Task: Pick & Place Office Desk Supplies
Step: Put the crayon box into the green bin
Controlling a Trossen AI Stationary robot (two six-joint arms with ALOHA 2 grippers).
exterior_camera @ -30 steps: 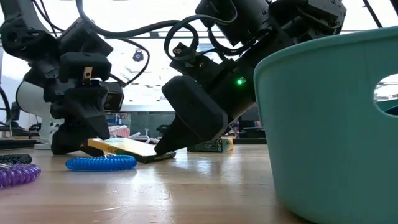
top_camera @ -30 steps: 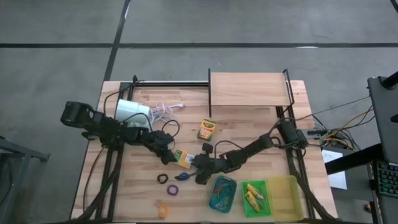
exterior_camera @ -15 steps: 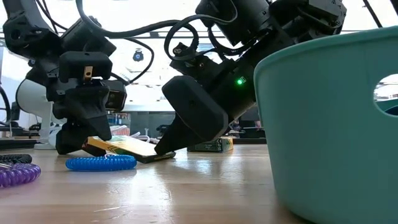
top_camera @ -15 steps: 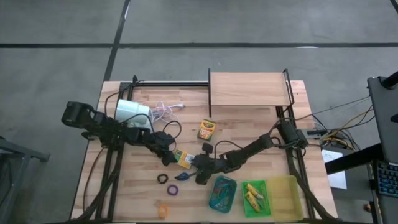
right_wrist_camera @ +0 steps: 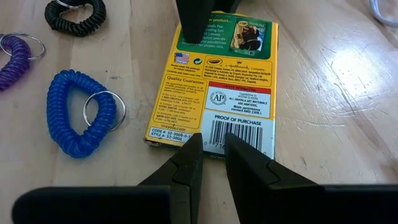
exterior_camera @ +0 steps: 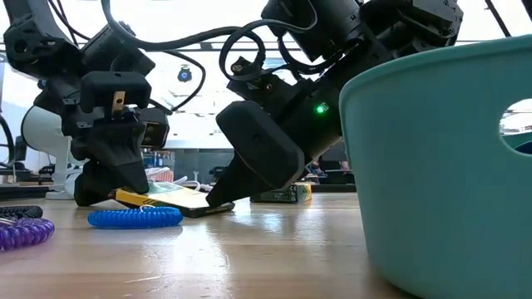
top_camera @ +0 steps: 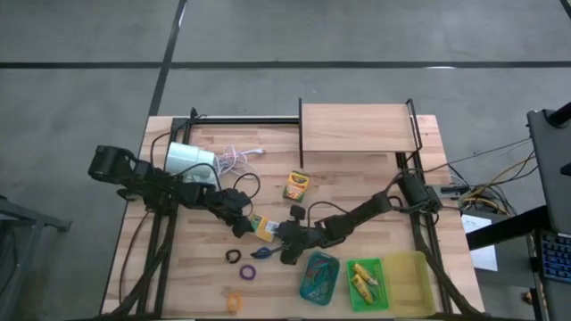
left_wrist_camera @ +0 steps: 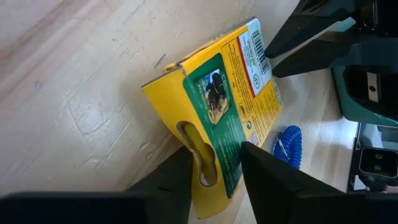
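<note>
A yellow-and-green crayon box (top_camera: pixel 260 229) lies back-side up at mid-table between my two grippers. My left gripper (top_camera: pixel 243 223) is shut on the box's hang-slot end. My right gripper (top_camera: pixel 284 241) stands with its fingers nearly together at the barcode end. In the low view the slot end (exterior_camera: pixel 125 197) is raised a little and the barcode end rests on the wood. A second crayon box (top_camera: pixel 295 185) lies flat farther back. Blue (right_wrist_camera: pixel 81 118), black (right_wrist_camera: pixel 74 15) and purple (right_wrist_camera: pixel 15 59) coil loops lie on the near side of the box, and an orange one (top_camera: pixel 234 301) lies at the near edge. My left gripper pinches the box's hang-slot end (left_wrist_camera: pixel 208 158) between its two fingers (left_wrist_camera: pixel 264 168), one on the green back face and one at the yellow underside. It comes slanting down from the table's left. That end is tipped up off the wood. My right gripper rests its two nearly shut fingertips (right_wrist_camera: pixel 189 155) on the box's barcode end (right_wrist_camera: pixel 214 134), slanting down from the table's right. That end lies on the table (exterior_camera: pixel 218 203). The fingers hide whether they catch the edge itself.
A teal tray (top_camera: pixel 318 276), a green tray (top_camera: pixel 366 283) with yellow pieces and a yellow tray (top_camera: pixel 406 283) stand at the near right. A white lamp (top_camera: pixel 189 160) with its cord (top_camera: pixel 236 159) lies at the far left, a wooden shelf (top_camera: pixel 357 129) at the far edge.
My left gripper has shut on the box's hang-slot end while staying in place. The box stays where it was, its barcode end under my right gripper, which has kept still.
</note>
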